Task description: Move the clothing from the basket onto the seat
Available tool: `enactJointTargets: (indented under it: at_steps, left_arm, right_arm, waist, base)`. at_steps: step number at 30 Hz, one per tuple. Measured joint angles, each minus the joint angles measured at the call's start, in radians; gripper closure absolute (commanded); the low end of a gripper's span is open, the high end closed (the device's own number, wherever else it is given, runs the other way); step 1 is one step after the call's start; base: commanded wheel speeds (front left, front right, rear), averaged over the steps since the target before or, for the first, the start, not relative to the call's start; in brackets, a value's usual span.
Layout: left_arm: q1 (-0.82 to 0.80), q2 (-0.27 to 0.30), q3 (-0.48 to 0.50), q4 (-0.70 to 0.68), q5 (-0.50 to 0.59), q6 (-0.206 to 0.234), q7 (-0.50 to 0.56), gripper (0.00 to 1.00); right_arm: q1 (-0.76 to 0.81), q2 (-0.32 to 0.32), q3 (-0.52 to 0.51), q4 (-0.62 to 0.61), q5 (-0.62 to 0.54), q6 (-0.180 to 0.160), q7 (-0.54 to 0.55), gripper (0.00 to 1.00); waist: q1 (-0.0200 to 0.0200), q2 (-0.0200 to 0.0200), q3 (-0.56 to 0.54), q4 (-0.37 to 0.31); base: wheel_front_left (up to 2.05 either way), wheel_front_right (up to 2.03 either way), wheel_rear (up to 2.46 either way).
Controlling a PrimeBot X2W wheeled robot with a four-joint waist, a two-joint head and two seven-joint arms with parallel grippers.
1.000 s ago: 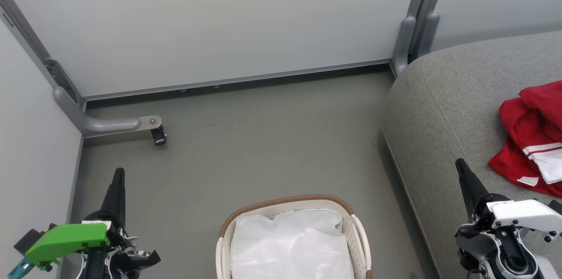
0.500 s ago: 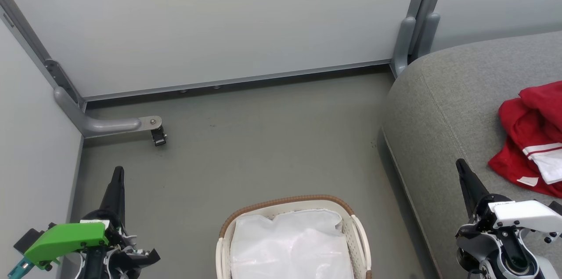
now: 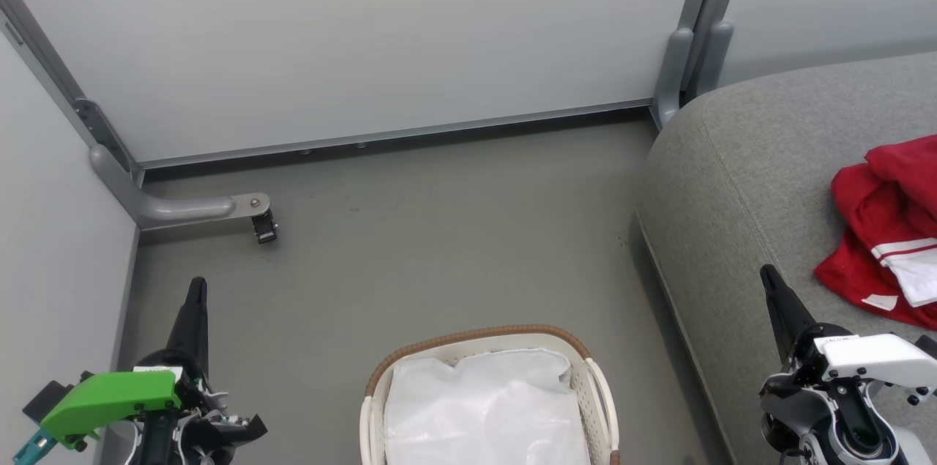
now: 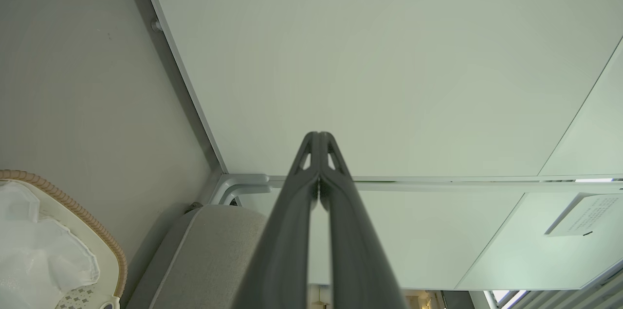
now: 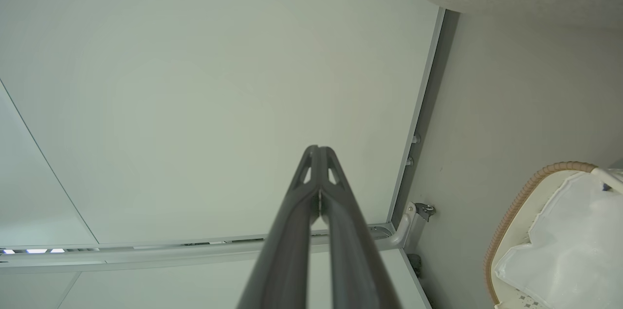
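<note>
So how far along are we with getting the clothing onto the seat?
Looks essentially done. The red clothing lies on the grey seat. The basket shows just its white liner, though its near end is cut off in the head view. Nothing in hand: left pincer and right pincer are both shut and empty. Nothing visibly left to move.

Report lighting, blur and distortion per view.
Head view: soft even light, sharp, dim shadow beside the large grey fabric sofa. Left wrist view: wide-angle skew, left claw blurred near the lens. Right wrist view: likewise for the right claw.
</note>
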Motion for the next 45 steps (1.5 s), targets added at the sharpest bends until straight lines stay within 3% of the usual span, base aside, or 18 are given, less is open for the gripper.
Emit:
enactJointTargets:
  at_steps: [45]
  left_arm:
    - [0.000, 0.000, 0.000, 0.000, 0.000, 0.000, 0.000, 1.00]
  right_arm:
    - [0.000, 0.000, 0.000, 0.000, 0.000, 0.000, 0.000, 1.00]
  waist:
    - [0.0000, 0.0000, 0.000, 0.000]
  base:
    - [0.00, 0.00, 0.00]
